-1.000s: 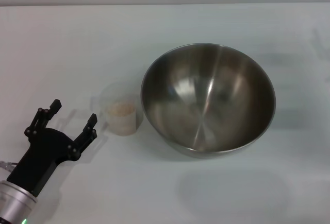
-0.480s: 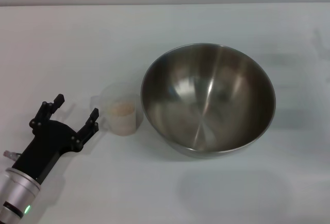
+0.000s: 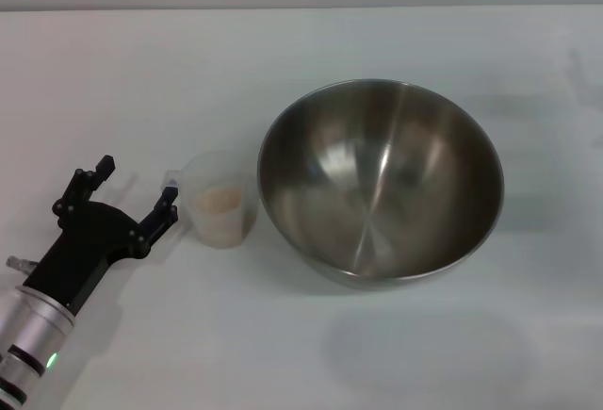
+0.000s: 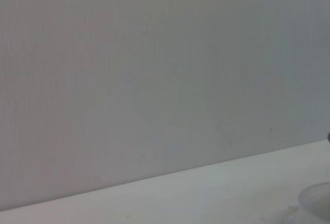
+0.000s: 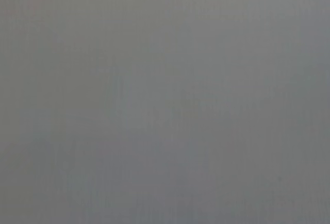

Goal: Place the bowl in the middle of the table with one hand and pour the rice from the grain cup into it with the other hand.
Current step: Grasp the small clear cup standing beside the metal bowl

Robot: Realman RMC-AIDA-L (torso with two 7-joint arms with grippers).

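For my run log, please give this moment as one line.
left gripper: open, beside grain cup handle | rice: in cup | bowl: empty | right gripper: unseen

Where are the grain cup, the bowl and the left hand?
grain cup [image 3: 222, 205]: head view, on the rice-filled body.
bowl [image 3: 377, 174]: head view, on its inner steel wall.
left hand [image 3: 132, 191]: head view, midway between its spread fingertips.

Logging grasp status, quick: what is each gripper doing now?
Left gripper: open, empty, beside the grain cup.
Right gripper: not in view.
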